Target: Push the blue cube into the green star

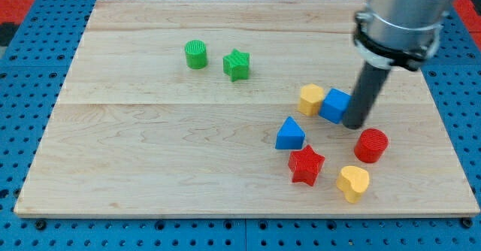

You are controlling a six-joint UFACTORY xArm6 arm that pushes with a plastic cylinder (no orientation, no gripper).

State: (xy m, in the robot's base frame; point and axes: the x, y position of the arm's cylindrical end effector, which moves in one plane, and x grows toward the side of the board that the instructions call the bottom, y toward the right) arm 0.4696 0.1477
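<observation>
The blue cube (pixel 335 105) sits right of the board's middle, touching a yellow block (pixel 310 99) on its left. The green star (pixel 237 65) lies well to the upper left of it. My tip (pixel 353 123) is at the blue cube's right side, touching or nearly touching it. The dark rod rises from there toward the view's top right.
A green cylinder (pixel 196 54) stands left of the green star. A blue triangle (pixel 290 134), a red star (pixel 306 165), a yellow heart (pixel 353 182) and a red cylinder (pixel 371 145) lie below the blue cube. The wooden board (pixel 150 153) rests on a blue pegboard.
</observation>
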